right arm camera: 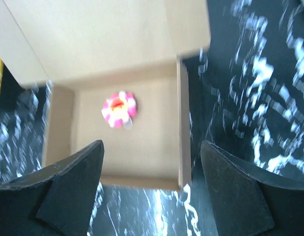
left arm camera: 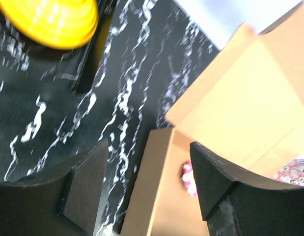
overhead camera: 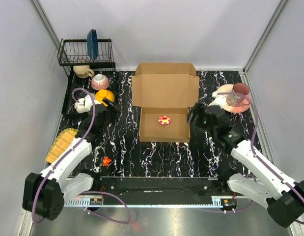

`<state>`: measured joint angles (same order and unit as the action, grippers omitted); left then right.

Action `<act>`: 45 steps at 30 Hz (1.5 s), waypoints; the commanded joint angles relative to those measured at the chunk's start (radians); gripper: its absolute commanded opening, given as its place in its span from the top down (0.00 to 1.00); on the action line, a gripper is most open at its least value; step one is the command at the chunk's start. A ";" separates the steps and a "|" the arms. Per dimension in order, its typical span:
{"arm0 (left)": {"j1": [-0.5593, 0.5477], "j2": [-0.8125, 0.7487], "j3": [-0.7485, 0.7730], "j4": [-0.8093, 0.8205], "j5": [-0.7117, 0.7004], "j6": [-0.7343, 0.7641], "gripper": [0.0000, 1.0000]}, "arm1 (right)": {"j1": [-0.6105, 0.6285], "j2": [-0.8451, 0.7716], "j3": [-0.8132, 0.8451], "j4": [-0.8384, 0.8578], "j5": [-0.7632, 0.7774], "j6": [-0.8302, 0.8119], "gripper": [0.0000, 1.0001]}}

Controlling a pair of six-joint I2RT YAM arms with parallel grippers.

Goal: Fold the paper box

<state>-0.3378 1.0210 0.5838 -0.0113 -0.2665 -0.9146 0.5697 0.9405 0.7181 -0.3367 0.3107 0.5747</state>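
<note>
Flanking the box [overhead camera: 164, 130], left claw [overhead camera: 110, 103] and right claw [overhead camera: 194, 116] both stand released, grasping nothing. Closing the lid [overhead camera: 165, 83] seems next: a claw must reach behind its far edge.

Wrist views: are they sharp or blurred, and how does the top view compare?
Left wrist view: motion blur smears the yellow object and the box. Right wrist view: white veins of the mat streak, and the flower toy is soft. Top view: sharp, evenly lit.
</note>
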 commanded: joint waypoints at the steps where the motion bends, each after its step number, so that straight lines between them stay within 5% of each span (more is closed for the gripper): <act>1: 0.043 0.010 0.145 0.008 0.039 0.160 0.27 | -0.106 0.041 0.214 -0.006 0.085 -0.139 0.15; 3: 0.100 0.072 0.229 0.056 0.148 0.209 0.24 | -0.227 0.113 0.248 0.043 -0.025 -0.157 0.16; 7: 0.219 0.235 0.404 0.065 0.589 0.263 0.17 | -0.364 0.197 0.250 0.324 -0.229 -0.177 0.16; 13: 0.365 0.387 0.435 0.294 0.864 0.108 0.12 | -0.539 0.493 0.403 0.401 -0.669 -0.222 0.18; 18: 0.378 0.412 0.392 0.415 0.915 0.092 0.12 | -0.594 0.621 0.464 0.496 -0.860 -0.239 0.21; 23: 0.376 0.432 0.433 0.344 0.889 0.148 0.13 | -0.610 0.764 0.624 0.409 -0.952 -0.295 0.26; 30: 0.376 0.450 0.441 0.332 0.868 0.151 0.14 | -0.611 0.868 0.774 0.205 -0.963 -0.404 0.27; 45: 0.376 0.475 0.452 0.320 0.862 0.157 0.14 | -0.576 0.960 0.810 0.163 -0.914 -0.461 0.29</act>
<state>0.0357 1.4773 0.9852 0.2779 0.5888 -0.7776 -0.0265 1.8893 1.4605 -0.1715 -0.6266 0.1417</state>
